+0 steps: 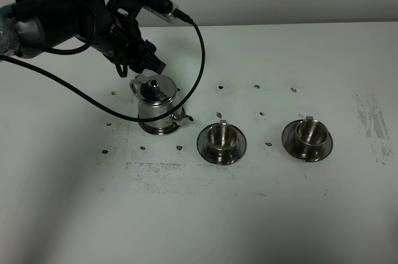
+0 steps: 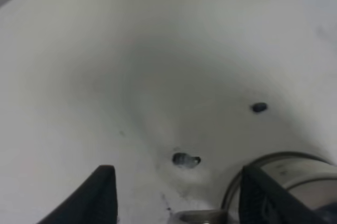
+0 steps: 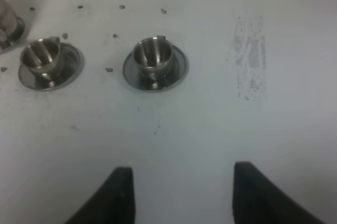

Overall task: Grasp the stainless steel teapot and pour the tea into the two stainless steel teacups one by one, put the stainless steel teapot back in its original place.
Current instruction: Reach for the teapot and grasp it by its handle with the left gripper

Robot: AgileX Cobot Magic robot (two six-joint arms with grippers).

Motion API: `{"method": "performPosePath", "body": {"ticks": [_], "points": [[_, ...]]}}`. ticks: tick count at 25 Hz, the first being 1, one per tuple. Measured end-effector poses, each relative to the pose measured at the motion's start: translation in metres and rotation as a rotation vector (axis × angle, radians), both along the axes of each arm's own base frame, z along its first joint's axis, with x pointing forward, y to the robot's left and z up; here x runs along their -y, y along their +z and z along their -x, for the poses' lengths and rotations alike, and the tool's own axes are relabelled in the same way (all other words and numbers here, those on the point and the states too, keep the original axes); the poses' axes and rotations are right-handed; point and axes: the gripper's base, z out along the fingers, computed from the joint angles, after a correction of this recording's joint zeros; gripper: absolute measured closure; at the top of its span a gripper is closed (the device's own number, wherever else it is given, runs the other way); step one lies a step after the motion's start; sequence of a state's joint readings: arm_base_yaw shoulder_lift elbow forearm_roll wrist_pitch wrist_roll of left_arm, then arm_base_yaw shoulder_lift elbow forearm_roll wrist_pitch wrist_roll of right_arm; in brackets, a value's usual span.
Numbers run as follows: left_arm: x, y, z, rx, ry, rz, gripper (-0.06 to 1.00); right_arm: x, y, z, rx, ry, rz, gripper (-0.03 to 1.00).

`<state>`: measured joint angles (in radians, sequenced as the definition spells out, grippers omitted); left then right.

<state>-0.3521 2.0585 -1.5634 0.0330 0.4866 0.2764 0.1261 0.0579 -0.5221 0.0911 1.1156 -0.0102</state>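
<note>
- My left gripper [image 1: 149, 60] hangs just above and behind the teapot [image 1: 155, 102]. Its fingers are about half open, with mostly bare table [image 1: 280, 214], dark specks and a bit of the pot's steel between them.
- The teapot's steel side shows just beside one finger [image 2: 263, 197]; I can't tell whether they touch.
- The loop handle is on my side of the pot, which I reckon is why I'm placed at its back.
- The pot stands upright on its own flared base, spout pointing away from my fingers toward the cups, handy for a short tip.
- The nearer cup [image 1: 221, 138] sits just past the spout and the farther cup [image 1: 307, 136] well beyond it, each on its saucer.
- My right gripper [image 3: 182, 167] is well away from the pot, fingers apart and empty, with the cups out ahead. I'd guess it's parked clear to give the left room.
- Nothing's grasped, I'd say: next I need to drop lower and close on that handle.
</note>
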Motion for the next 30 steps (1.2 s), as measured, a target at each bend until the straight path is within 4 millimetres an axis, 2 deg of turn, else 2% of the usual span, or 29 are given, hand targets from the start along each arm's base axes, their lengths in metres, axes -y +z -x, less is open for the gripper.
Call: {"method": "performPosePath", "body": {"ticks": [14,30], "points": [[0.003,-0.012,-0.006,0.022,0.002,0.017,0.45,0.0,0.0,0.0,0.0,0.0,0.0,0.56],[-0.007,-0.015,-0.003,-0.044,0.05,-0.031,0.45,0.0,0.0,0.0,0.0,0.0,0.0,0.56]]}}
